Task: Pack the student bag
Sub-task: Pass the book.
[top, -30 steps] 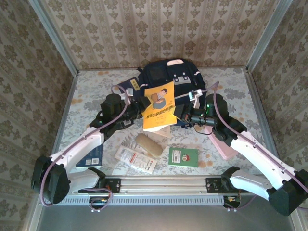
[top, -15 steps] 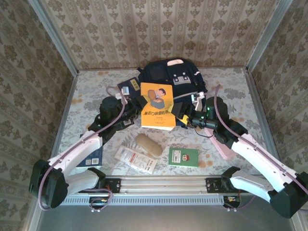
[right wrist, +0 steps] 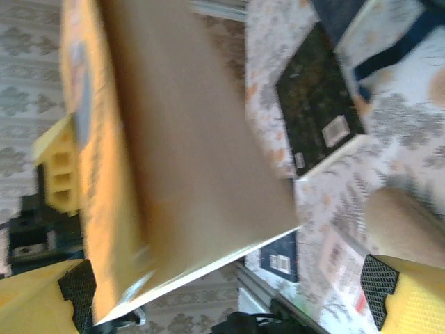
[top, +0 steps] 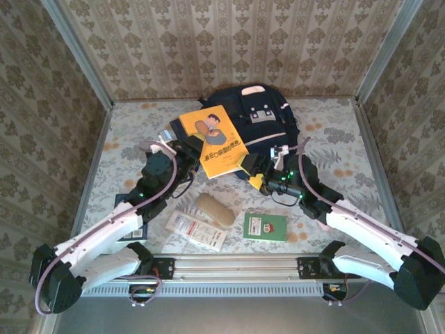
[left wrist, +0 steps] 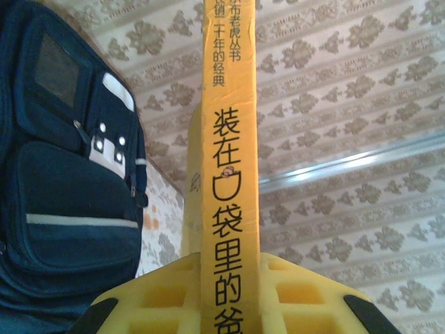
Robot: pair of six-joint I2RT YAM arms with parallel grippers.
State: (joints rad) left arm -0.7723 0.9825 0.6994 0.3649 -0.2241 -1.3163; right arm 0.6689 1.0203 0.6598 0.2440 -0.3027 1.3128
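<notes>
Clamping the yellow book (top: 214, 139) across its covers, the left jaws are holding it aloft in front of the backpack (top: 268, 115) at the middle of the far edge of the bench (top: 348, 139), likely for sliding it inside, while the right jaws are standing wide open beside it.

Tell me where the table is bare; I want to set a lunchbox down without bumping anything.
Bare floral tablecloth lies right of the navy-blue fabric backpack, and left of it toward the far-left corner. Crowded: the near middle, with the beige roll, white-and-red packet and small green book.
</notes>
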